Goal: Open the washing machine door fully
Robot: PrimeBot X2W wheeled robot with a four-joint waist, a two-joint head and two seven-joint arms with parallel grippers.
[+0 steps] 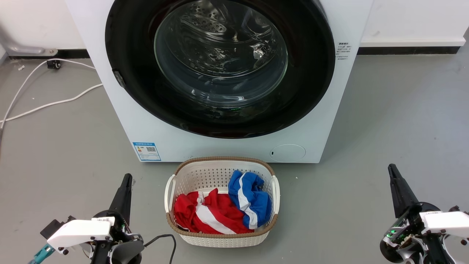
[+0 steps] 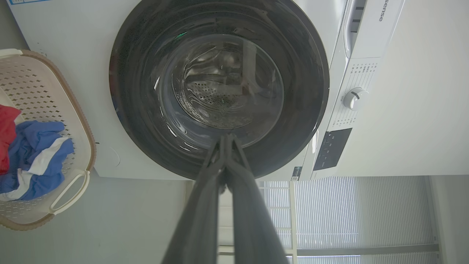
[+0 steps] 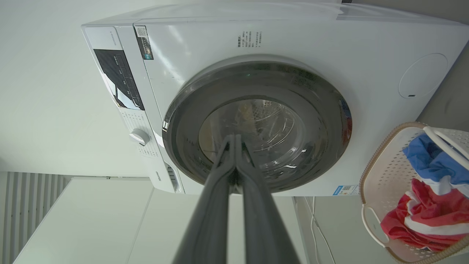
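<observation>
Washing machine door (image 1: 220, 60) closed flush, facing the robot; both jaws pressed together

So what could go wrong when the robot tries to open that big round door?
The washing machine door is glossy and the grey tab at its rim looks small, so the left gripper might slip off. The laundry basket sits right in front, so a reaching arm could bump it.
</observation>
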